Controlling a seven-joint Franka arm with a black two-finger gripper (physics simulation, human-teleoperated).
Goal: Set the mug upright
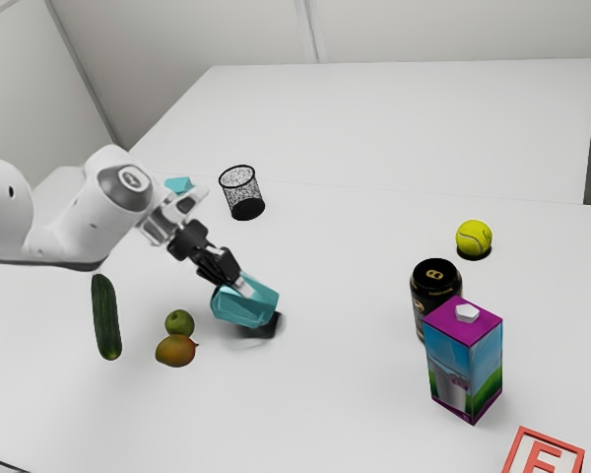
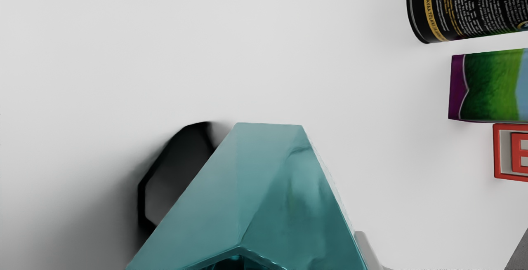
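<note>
Having wide bare tabletop (image 1: 345, 296) between it and the black can (image 1: 435, 286), the mug (image 1: 238, 307) is tilted at the claw (image 1: 238, 286), well apart from the far edge. The arm (image 1: 84, 217) slants downward; whether the claw is apart or clamped, I cannot tell.

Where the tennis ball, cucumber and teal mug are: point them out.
Tennis ball (image 1: 474, 238): exterior view, middle of its yellow side.
Cucumber (image 1: 105, 317): exterior view, middle of its length.
Teal mug (image 2: 272, 183): wrist view, its outer wall.
</note>
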